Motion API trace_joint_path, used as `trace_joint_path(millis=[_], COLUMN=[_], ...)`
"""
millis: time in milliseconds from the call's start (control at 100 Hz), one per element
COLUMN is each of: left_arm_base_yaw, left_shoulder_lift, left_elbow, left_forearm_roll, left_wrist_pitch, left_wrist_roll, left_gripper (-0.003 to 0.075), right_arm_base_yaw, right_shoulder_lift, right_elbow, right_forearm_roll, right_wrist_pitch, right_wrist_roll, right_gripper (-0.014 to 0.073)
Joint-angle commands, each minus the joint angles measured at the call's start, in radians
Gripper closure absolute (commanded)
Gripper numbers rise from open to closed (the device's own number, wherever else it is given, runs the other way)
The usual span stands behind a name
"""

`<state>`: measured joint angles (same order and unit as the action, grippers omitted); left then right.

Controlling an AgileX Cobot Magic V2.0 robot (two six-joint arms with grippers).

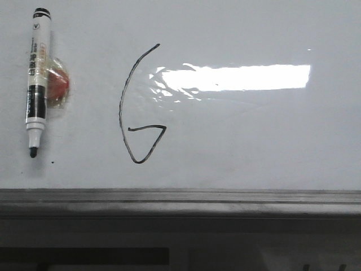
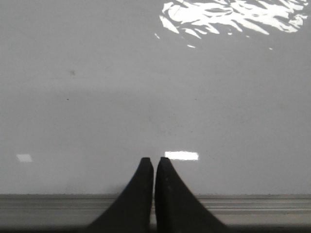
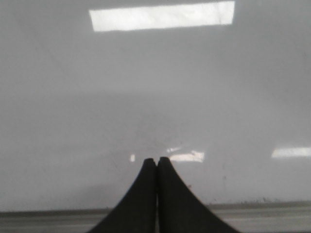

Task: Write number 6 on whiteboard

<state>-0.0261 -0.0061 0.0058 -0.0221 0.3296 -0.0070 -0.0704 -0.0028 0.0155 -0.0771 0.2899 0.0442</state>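
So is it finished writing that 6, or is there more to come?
It looks finished. A black 6 is drawn on the whiteboard, with a long curve and a pointed loop at the bottom. The marker lies on the board to its left, uncapped, held by nobody. Nothing is in hand: the left fingers and right fingers are shut and empty. Nothing obvious remains.

Thin black number 6 (image 1: 135,113) — on glossy whiteboard (image 1: 254,141)

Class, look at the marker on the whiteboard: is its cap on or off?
Off: the marker lies with its bare dark tip exposed at the near end.
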Motion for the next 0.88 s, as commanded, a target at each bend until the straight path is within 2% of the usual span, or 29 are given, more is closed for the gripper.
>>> trace_joint_path(millis=[0, 870], left_arm_base_yaw=[0.003, 0.003], left_shoulder_lift=[-0.03, -0.03], left_elbow=[0.044, 0.044], left_forearm_roll=[0.002, 0.002], left_wrist_pitch=[-0.05, -0.05], left_wrist_roll=[-0.009, -0.009], left_gripper=[0.0739, 0.0739], right_arm_base_yaw=[-0.007, -0.007], right_shoulder_lift=[-0.027, -0.027], right_elbow=[0.024, 0.024], right_forearm_roll=[-0.02, -0.02], right_wrist_pitch=[-0.01, 0.023], right_wrist_roll=[0.003, 0.001], right_gripper=[0.0665, 0.0665])
